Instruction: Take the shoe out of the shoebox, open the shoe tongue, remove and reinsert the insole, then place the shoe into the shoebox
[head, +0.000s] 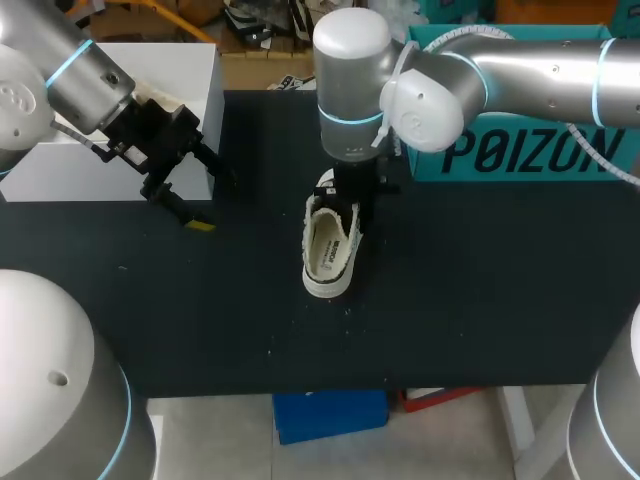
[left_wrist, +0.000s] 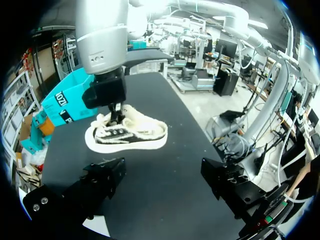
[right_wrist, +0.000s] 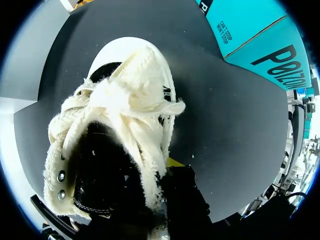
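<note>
Left claw (left_wrist: 162, 175) gapes open; right claw (head: 350, 196) at the shoe (head: 328, 250), grip unclear, near lettered shoebox (head: 530, 150).

Far end of shoe (head: 328, 255) beneath right arm (head: 540, 70) (teal shoebox (head: 520, 158) largely behind it too)

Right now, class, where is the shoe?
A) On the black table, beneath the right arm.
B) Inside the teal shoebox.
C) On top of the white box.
A: the shoe sits on the black table, outside the teal shoebox, directly under the right arm.
</note>
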